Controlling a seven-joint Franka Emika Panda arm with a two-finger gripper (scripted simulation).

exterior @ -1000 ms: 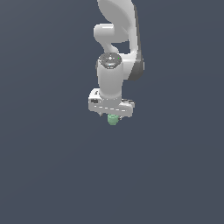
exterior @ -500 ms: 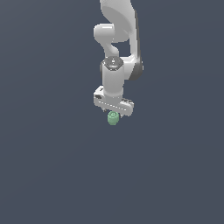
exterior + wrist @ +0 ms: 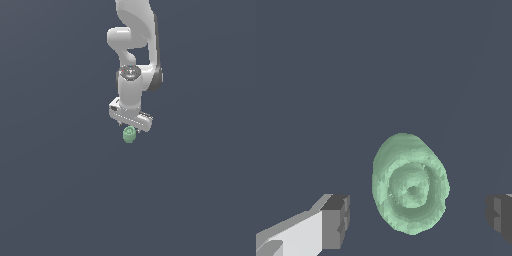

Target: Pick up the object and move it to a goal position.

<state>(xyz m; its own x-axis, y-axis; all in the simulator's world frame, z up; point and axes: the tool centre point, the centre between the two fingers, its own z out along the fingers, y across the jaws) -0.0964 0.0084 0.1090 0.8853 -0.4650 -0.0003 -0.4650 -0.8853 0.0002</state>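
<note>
The object (image 3: 129, 134) is a tiny pale green rounded stub just below the white gripper (image 3: 129, 127) in the exterior view. In the wrist view the object (image 3: 410, 183) shows as a ribbed green cup seen end-on, between the two dark fingertips (image 3: 336, 221), with a clear gap to each. The gripper (image 3: 418, 217) is open around it and does not touch it. The arm hangs down from the top of the exterior view.
A plain dark grey ground (image 3: 60, 190) fills both views, with no other objects, edges or containers in sight.
The arm has turned a little and the gripper's cross-bar now slants. The green object shows more fully below the gripper than a second ago.
</note>
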